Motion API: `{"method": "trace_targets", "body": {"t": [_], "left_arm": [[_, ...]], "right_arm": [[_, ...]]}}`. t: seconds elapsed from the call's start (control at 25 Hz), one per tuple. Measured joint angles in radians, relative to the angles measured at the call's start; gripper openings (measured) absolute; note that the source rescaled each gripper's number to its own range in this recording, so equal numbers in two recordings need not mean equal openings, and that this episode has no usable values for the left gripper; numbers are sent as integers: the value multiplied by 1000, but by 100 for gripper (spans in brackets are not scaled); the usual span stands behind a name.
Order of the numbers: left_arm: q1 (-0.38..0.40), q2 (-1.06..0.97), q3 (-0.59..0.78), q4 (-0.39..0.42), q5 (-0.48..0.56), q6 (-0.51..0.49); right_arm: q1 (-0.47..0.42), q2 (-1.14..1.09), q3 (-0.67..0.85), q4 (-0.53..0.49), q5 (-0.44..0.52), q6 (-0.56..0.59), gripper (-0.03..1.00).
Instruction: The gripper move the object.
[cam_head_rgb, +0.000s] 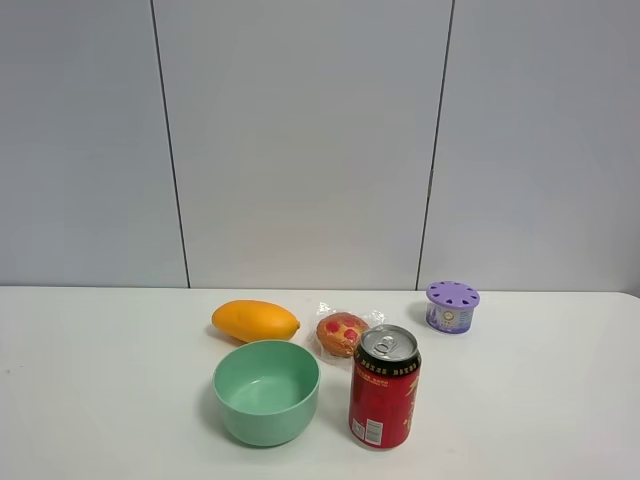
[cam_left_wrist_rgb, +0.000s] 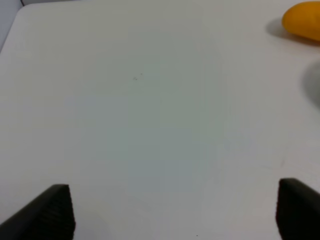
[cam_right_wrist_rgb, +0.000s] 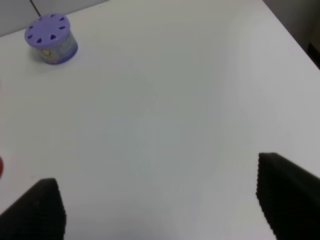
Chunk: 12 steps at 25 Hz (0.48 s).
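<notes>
The orange-yellow mango-like fruit (cam_head_rgb: 255, 320) lies on the white table, just behind the green bowl (cam_head_rgb: 266, 391). Part of the fruit also shows in the left wrist view (cam_left_wrist_rgb: 302, 20). Neither arm shows in the exterior high view. My left gripper (cam_left_wrist_rgb: 172, 212) is open over bare table, far from the fruit, with nothing between its fingers. My right gripper (cam_right_wrist_rgb: 160, 210) is open and empty over bare table, with only its black fingertips showing.
A red can (cam_head_rgb: 384, 387) stands right of the bowl. A wrapped orange-red muffin (cam_head_rgb: 342, 333) lies behind the can. A purple lidded tub (cam_head_rgb: 452, 306) stands at the back right and also shows in the right wrist view (cam_right_wrist_rgb: 51, 38). The table edge (cam_right_wrist_rgb: 300, 45) runs close by in the right wrist view.
</notes>
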Motion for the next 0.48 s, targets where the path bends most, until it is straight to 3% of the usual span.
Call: {"method": "trace_targets", "body": {"t": [0.48], "left_arm": [[0, 0, 0, 0, 0, 0]], "right_arm": [[0, 0, 0, 0, 0, 0, 55]]}}
